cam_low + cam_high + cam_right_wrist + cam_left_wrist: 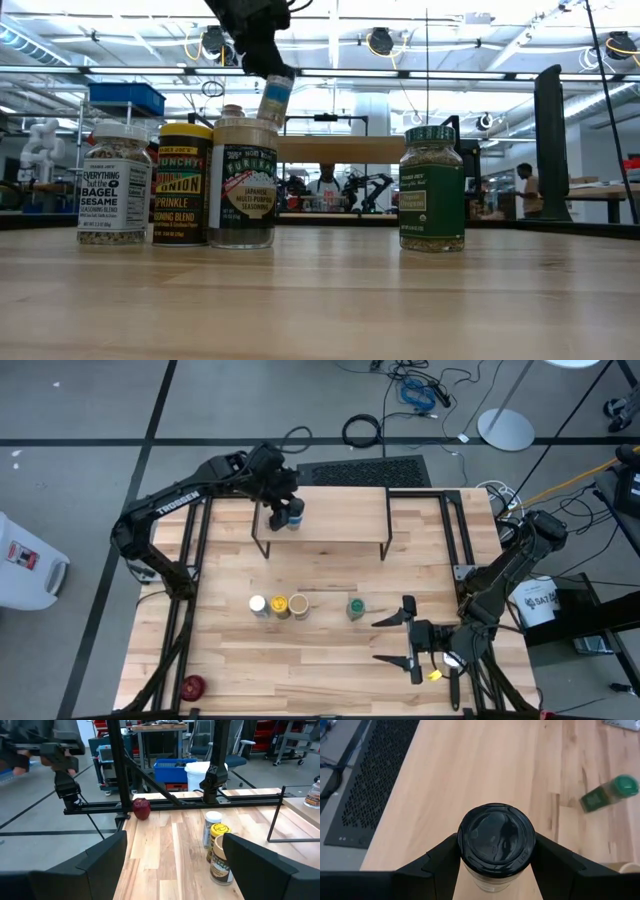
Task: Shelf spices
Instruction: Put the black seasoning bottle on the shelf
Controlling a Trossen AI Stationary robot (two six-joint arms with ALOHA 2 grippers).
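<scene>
My left gripper hangs over the left part of the shelf, a light wood plank on thin black legs, shut on a clear jar with a dark lid. Four more spice jars stand upright in a row on the table in front of the shelf: white-capped, yellow, tan and, apart to the right, green-lidded. My right gripper waits open near the table's right front, its fingers pointing left toward the row, with nothing between them. My left gripper pinches the jar between its two fingers, one on each side, at the top of the jar by the dark lid's rim. The fingers slant down from the far left. The jar hangs tilted, a little above the shelf's plank.
A small red round object lies at the table's near left corner. The shelf's right half is bare wood. Black frame rails run along the table's sides, and a black vented mat lies behind the shelf.
</scene>
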